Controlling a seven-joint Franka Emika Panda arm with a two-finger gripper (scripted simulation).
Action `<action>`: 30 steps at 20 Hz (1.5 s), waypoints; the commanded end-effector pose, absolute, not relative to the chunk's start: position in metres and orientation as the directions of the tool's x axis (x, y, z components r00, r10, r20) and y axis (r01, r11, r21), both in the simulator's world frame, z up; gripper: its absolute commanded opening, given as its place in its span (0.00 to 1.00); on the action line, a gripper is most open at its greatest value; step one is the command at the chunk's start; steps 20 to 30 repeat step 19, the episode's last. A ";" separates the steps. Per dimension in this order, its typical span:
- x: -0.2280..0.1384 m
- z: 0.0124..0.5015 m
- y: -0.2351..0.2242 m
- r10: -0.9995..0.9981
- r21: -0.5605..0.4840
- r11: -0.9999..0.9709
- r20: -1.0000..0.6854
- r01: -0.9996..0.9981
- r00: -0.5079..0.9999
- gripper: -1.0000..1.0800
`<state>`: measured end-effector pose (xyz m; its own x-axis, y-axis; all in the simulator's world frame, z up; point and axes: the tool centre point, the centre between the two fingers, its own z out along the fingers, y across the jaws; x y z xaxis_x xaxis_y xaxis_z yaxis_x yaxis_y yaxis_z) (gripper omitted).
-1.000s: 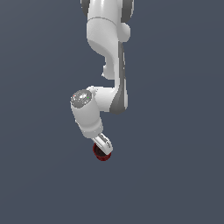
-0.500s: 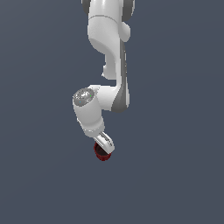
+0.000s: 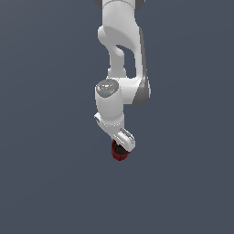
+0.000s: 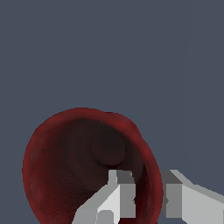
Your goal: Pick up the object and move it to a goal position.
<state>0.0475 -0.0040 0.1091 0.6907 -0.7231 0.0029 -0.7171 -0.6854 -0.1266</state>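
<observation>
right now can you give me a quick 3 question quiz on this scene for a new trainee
1. True or false: in the wrist view, one finger of the gripper is inside the dark red cup and the other is outside its wall.
2. Multiple choice: in the exterior view the cup shows A) above the arm's elbow, B) just under the gripper at the arm's lowest end, C) far off at the exterior view's left.
3. Fill in: the cup's inside looks ____ compared with its rim.

Key: 1 true; 2 B; 3 darker.
</observation>
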 end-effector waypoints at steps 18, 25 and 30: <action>0.009 0.178 0.116 -0.723 -0.130 -0.686 0.007 -0.716 0.691 0.00; 0.009 0.178 0.116 -0.723 -0.130 -0.686 0.007 -0.716 0.691 0.00; 0.009 0.178 0.116 -0.723 -0.130 -0.686 0.007 -0.716 0.691 0.00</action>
